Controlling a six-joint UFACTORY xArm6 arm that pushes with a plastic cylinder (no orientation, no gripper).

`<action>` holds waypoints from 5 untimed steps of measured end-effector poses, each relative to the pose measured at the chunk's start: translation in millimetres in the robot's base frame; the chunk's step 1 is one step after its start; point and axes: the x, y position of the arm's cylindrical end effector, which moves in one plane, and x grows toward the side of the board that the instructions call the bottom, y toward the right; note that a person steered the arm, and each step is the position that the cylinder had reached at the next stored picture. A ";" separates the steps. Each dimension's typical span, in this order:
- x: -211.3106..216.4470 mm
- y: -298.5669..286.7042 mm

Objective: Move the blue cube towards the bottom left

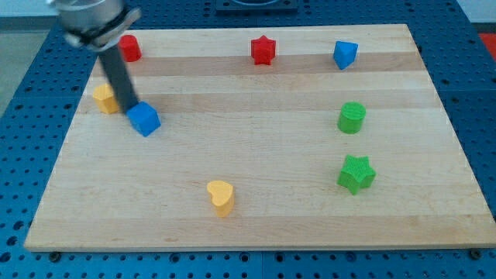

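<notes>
Touching the blue cube (upper-left side), my tip sits beside a yellow block.

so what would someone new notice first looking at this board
Most likely the dark rod slanting down from the view's top left, my tip touching the upper left edge of the blue cube, with a yellow block just to its left. Next, the two bright green blocks on the view's right: a green cylinder above a green star. A yellow heart sits alone near the bottom centre.
</notes>
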 end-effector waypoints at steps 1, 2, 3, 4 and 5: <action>1.5 10.1; -31.1 14.4; -31.0 50.7; 28.4 52.4; 79.6 52.3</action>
